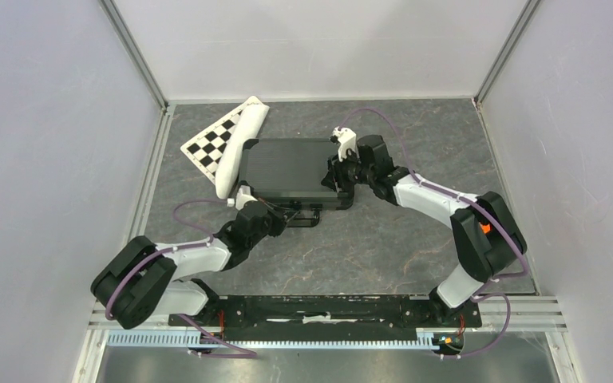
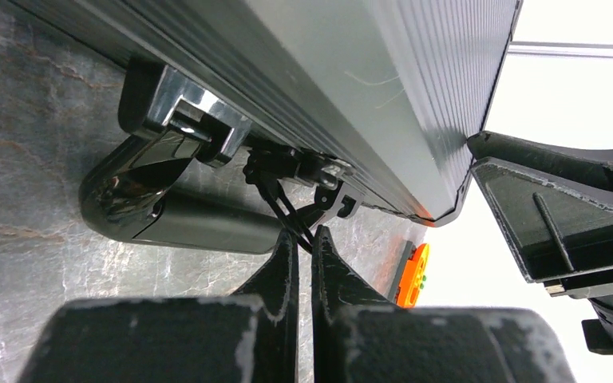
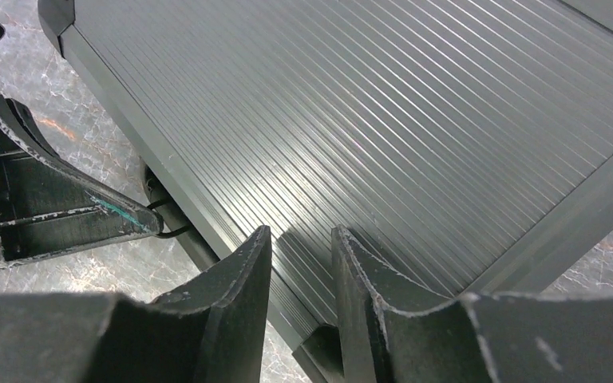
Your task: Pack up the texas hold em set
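Your case (image 1: pixel 287 167) lies shut and flat on the counter (image 1: pixel 367 247) with its ribbed lid up, and both claws are at it. Your left claw (image 2: pixel 306 239) is pressed shut at the case's front edge, its tips together just below the lid seam. A thin black wire loop (image 2: pixel 275 191) sits right at those tips, and the wrist view does not show whether it is pinched. The carry handle (image 2: pixel 152 211) lies just right of that claw, down against the counter, with a latch (image 2: pixel 187 120) above it on the case's edge. Your right claw (image 3: pixel 302 239) stands partly open with nothing between its fingers, hanging over the lid near its edge. The ribbed surface runs away ahead of it, and the left claw is close on its left. An orange piece (image 2: pixel 413 275) shows right of the left claw's tips. Beyond the left claw, a checkered board (image 1: pixel 207 148) lies on the counter, with a white curved piece (image 1: pixel 243 144) across it, just beside the case.
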`<state>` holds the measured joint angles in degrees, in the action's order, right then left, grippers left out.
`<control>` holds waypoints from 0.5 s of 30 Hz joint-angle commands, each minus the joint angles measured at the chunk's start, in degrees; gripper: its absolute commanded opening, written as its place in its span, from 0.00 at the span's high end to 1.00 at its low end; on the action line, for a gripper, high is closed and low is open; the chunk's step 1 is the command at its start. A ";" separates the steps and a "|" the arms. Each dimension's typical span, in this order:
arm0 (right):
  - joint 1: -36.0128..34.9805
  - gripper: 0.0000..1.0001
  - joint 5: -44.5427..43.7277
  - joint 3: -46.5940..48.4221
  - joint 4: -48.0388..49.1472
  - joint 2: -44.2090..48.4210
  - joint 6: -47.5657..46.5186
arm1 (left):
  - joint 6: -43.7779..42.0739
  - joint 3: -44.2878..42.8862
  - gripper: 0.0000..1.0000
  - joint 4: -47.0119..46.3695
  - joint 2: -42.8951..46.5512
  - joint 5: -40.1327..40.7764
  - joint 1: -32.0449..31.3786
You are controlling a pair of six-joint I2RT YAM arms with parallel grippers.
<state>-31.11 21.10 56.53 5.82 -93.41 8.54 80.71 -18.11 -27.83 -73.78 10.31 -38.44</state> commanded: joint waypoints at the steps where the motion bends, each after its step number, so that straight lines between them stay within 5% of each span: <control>1: -0.32 0.60 -0.04 3.15 -8.03 -1.86 -3.75 | -7.73 -6.37 0.98 -8.07 -1.28 4.59 2.30; 6: -1.73 0.57 -1.73 5.44 -11.85 -3.57 -7.25 | -7.85 -6.97 0.98 -10.55 -3.79 4.09 2.44; 15: -3.33 0.85 -1.86 6.68 -16.81 -7.32 -9.93 | -8.46 -7.51 0.98 -13.33 -7.23 3.49 3.35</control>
<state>-33.78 20.27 64.62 -2.20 -98.21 0.25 75.99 -22.63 -32.05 -79.66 9.87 -36.67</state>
